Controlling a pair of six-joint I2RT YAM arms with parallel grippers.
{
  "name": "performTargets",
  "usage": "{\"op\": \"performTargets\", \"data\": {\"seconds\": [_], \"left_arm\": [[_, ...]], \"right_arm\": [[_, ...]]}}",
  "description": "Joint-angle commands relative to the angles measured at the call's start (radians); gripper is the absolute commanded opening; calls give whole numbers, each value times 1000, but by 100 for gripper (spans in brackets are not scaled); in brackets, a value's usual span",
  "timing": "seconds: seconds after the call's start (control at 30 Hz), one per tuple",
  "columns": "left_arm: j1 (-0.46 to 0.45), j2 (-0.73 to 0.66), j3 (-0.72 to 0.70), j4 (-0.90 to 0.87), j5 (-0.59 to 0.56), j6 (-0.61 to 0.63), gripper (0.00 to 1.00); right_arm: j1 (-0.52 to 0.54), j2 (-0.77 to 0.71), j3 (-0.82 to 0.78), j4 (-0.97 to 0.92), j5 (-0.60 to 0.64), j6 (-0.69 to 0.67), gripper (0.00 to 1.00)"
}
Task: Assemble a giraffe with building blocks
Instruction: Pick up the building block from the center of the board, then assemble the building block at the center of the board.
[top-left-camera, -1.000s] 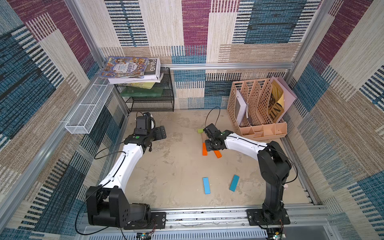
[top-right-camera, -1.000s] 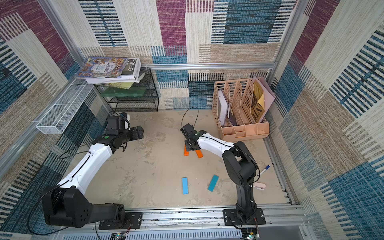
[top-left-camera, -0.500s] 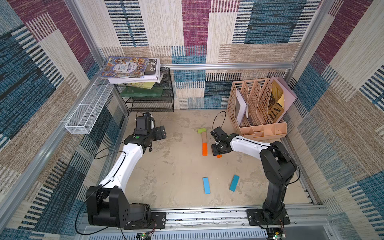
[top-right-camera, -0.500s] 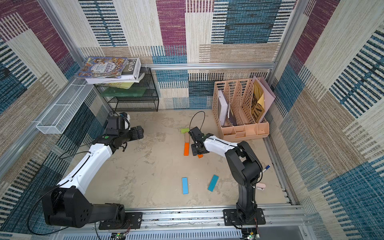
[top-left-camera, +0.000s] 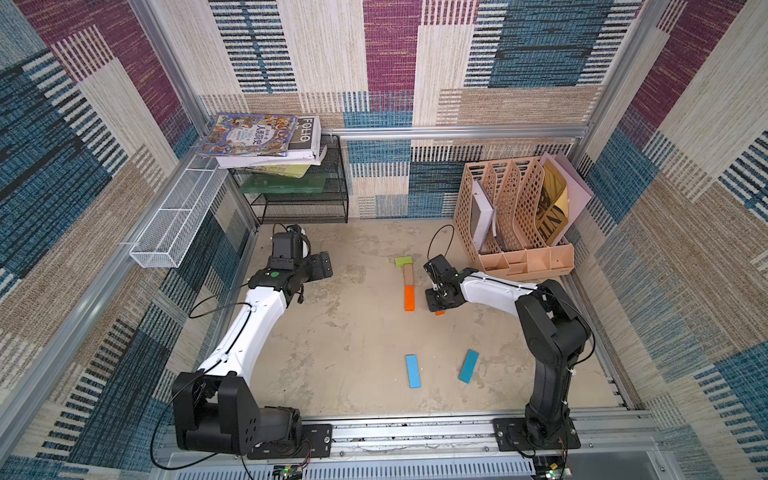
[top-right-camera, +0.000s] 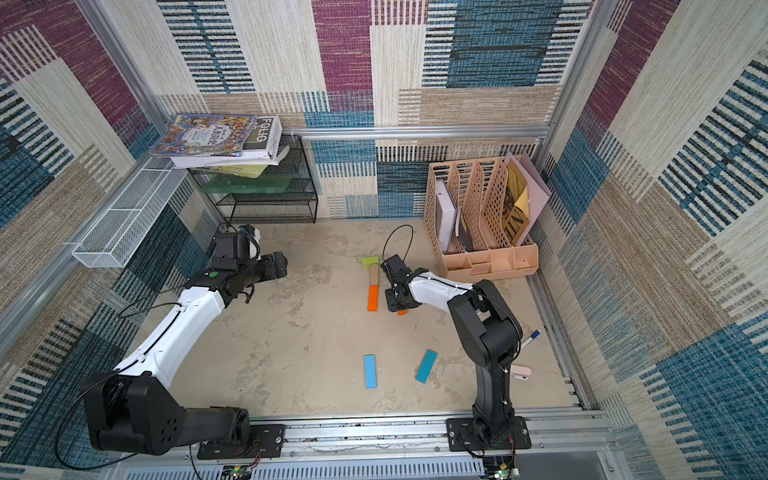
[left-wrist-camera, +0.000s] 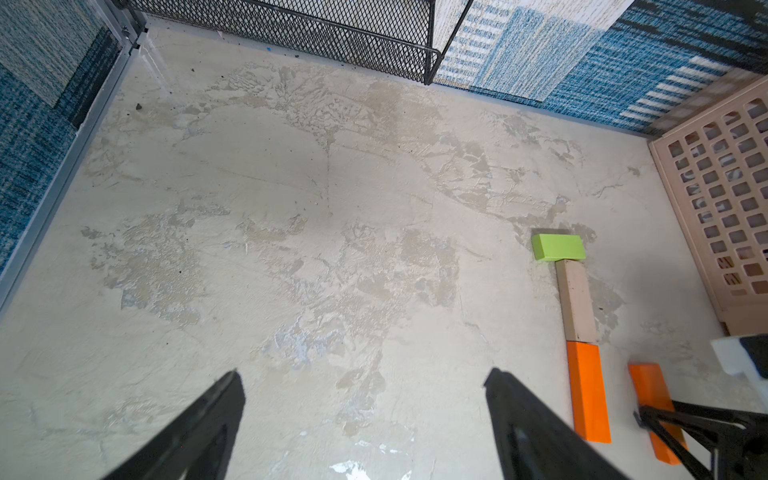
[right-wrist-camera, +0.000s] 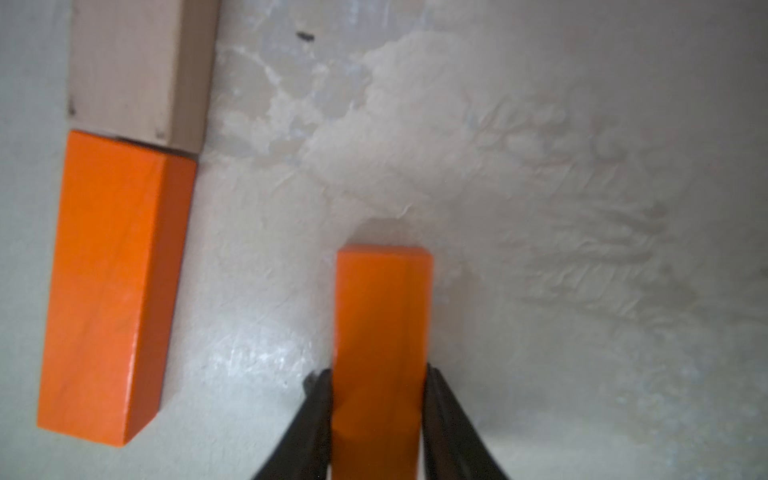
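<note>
Lime-green block (top-left-camera: 403, 261), tan block (top-left-camera: 409, 275) and orange block (top-left-camera: 409, 299) lie flat, touching end to end in one line, green crosswise. Second orange block (right-wrist-camera: 382, 332) just beside, roughly parallel, pinched by the right gripper (right-wrist-camera: 376, 374). Straight blue block (top-left-camera: 412, 371) and tilted blue block (top-left-camera: 468, 365) lie flat, well apart from the rest.

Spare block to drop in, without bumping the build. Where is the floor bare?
Widest bare patch: between the left end effector and the green-tan-orange column. Another lies between that column and the two blue blocks. Crowded: the right end effector, shut on the second orange block, between column and file organizer.
</note>
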Motion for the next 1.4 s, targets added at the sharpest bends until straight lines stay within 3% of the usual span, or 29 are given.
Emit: {"op": "performTargets", "data": {"seconds": [0.0,0.13,0.23,0.3,0.37,0.43,0.5,0.53,0.67,0.77,0.83,0.93,1.03,1.23,1.37], "left_arm": [[0,0,3,4,8,3,95],[0,3,5,5,11,2,95],[0,8,6,5,12,2,95],[0,7,6,5,11,2,95],[0,9,4,5,13,3,95],[0,11,4,4,12,3,95],[0,11,4,4,15,5,94],[0,11,4,4,15,5,94],[0,11,6,5,17,5,94],[0,14,6,6,19,3,94],[0,15,8,3,25,3,94],[0,13,7,3,24,2,94],[0,11,6,7,31,1,94],[-1,10,6,8,30,0,94],[0,9,6,7,28,0,94]], "right_arm": [[-32,7,9,-15,-75,-4,7],[-80,-167,-46,154,-151,-22,8],[-119,-343,-114,347,-88,-11,5],[-138,-412,-142,478,-50,-76,0],[-147,-448,-147,569,-144,-303,0],[-144,-451,-113,546,-248,-599,7],[-145,-438,-71,385,-402,-976,11],[-139,-432,-57,328,-385,-1090,12],[-162,-416,-1,130,-364,-1318,0],[-163,-326,136,-140,-347,-1466,0],[-153,-298,115,-225,-350,-1626,0],[-119,-281,15,-177,-246,-1605,0],[-123,-225,-5,-200,-301,-1605,0],[-101,-78,83,-245,-300,-1569,0],[-81,9,155,-283,-321,-1535,8]]}}
